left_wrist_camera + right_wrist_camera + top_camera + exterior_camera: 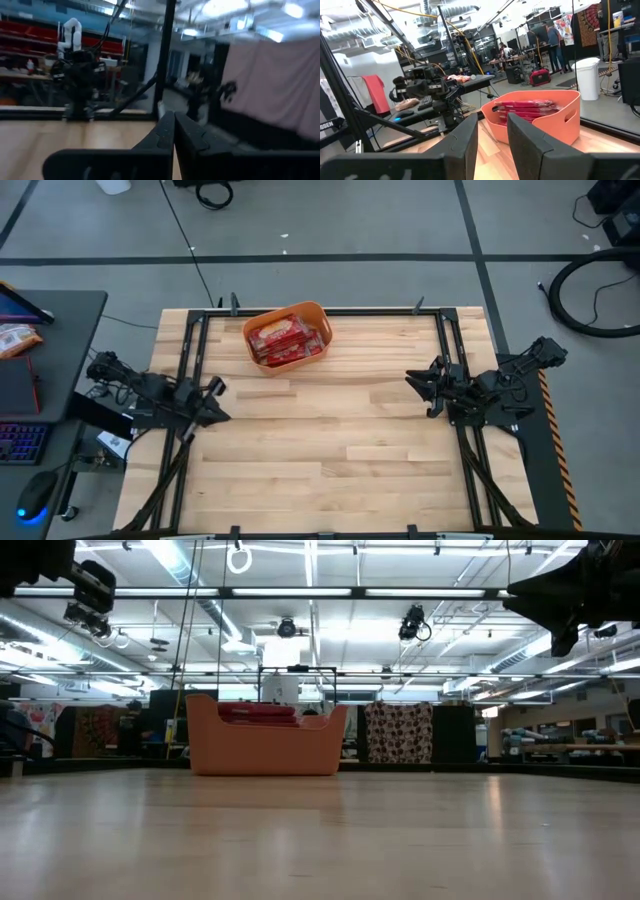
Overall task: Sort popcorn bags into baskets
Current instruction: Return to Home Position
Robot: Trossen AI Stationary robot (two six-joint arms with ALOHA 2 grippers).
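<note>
Two dark claws hang over the pale wooden counter. The left claw is at nine o'clock, fingers pressed together. The right claw is at three o'clock, fingers slightly spread, holding nothing. Farther off, at twelve o'clock, one orange plastic tub holds the flat red popcorn packets, piled too overlapped to count.

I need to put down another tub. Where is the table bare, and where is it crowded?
Bare: the wide wood of the table between the left hand and the right hand, from the orange basket across to the opposite edge. Crowded: only inside the basket, full of popcorn bags.
</note>
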